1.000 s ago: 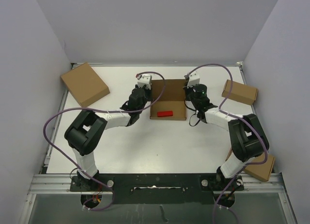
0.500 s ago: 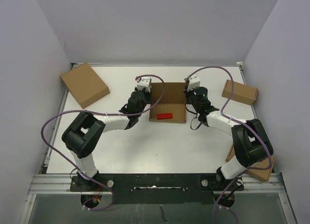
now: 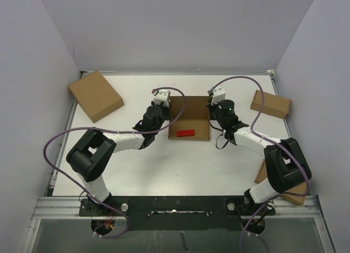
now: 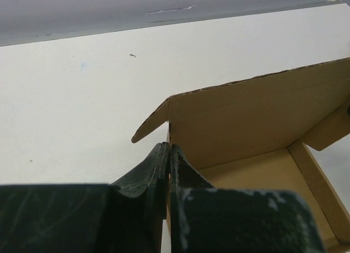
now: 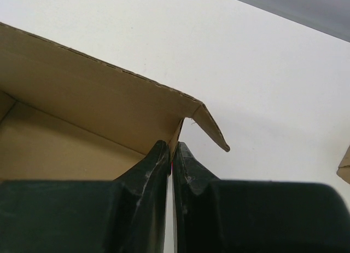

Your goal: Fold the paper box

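Pinching paper box (image 3: 189, 113) walls, L fingers (image 4: 154, 168), R fingers (image 5: 190, 166)

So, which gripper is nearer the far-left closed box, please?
Left. The left gripper holds the wall of the paper box facing the closed box; the right gripper holds the opposite wall.

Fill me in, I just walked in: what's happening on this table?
Two robot arms are folding the paper box. The left gripper pinches its left side wall and the right gripper its right side wall, so the box stands half formed and open-topped. A small red block lies inside it.
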You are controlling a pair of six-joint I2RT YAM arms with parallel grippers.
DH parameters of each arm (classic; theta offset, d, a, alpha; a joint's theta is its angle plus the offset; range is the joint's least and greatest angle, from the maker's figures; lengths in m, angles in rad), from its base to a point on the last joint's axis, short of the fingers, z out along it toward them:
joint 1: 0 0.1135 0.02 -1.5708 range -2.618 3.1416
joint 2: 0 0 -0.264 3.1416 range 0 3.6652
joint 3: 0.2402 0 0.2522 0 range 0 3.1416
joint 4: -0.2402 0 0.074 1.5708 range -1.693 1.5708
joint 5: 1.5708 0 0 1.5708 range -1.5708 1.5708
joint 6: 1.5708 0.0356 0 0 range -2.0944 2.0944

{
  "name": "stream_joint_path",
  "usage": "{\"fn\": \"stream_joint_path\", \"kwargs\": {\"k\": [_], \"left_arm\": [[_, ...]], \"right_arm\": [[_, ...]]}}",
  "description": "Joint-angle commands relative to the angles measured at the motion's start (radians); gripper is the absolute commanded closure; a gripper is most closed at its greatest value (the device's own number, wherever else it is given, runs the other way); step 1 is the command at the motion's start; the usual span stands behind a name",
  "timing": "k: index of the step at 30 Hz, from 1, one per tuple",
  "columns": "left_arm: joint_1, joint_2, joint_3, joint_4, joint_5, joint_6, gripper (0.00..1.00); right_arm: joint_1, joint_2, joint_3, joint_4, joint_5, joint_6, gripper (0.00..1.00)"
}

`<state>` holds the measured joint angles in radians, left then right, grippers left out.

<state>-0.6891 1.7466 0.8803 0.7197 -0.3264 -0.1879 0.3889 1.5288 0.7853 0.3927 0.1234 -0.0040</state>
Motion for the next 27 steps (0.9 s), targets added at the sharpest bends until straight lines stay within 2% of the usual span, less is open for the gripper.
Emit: {"fn": "stream_joint_path", "kwargs": {"k": [1,27], "left_arm": [[-0.053,-0.041,-0.012,-0.002,0.105,-0.027,1.0],[-0.111,-0.084,-0.045,-0.066,0.049,-0.099,1.0]], "right_arm": [[0.054,-0.045,-0.022,-0.04,-0.114,0.038,0.94],[0.103,-0.094,-0.009,-0.195,-0.075,0.135,0.91]]}}
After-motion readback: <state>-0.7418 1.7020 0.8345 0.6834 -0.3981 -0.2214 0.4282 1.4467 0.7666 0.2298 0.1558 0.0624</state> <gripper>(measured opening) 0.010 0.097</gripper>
